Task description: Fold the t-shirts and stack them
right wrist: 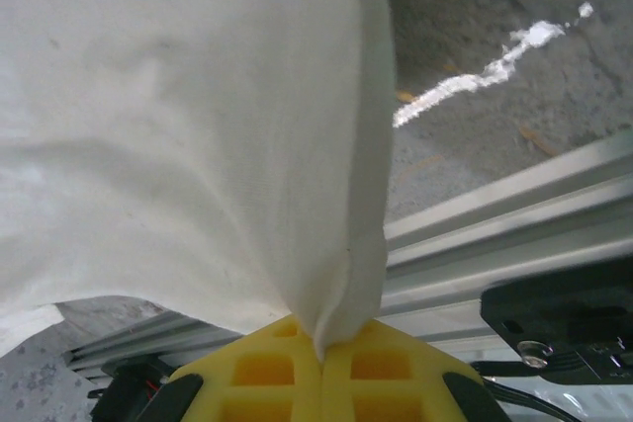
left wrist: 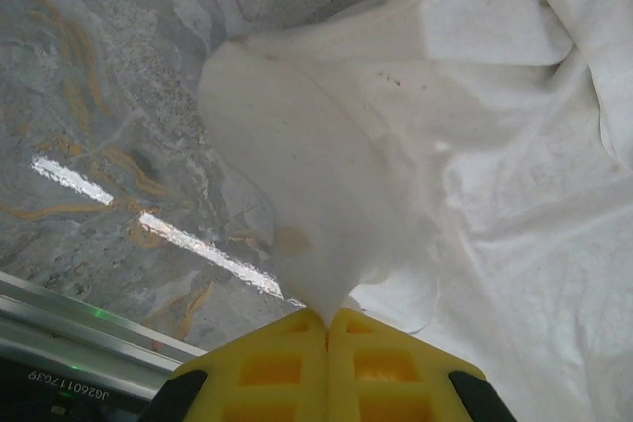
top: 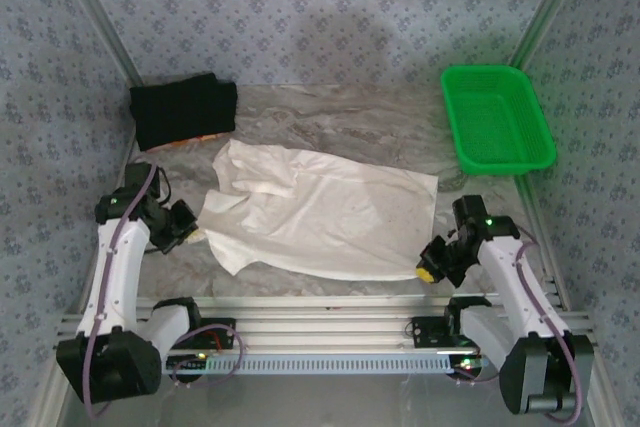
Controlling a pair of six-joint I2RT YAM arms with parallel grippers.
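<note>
The left gripper point(left wrist: 328, 315) and right gripper point(right wrist: 321, 343) are each clamped on an edge of the cream t-shirt point(top: 320, 212), which lies unfolded mid-table. The black t-shirt point(top: 183, 110) is set far left. Folding and stacking are judged outstanding.

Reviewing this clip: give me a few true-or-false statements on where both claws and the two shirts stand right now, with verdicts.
1. The left claw is shut on the cream-white cloth t-shirt. True.
2. The right claw hangs open, holding nothing. False: it is shut on the cream-white t-shirt's edge.
3. The plain black cloth t-shirt lies inside the green plastic mesh basket. False: it lies on the table at the far left; the basket stands at the far right.
4. The cream-white t-shirt lies unfolded on the table. True.
</note>
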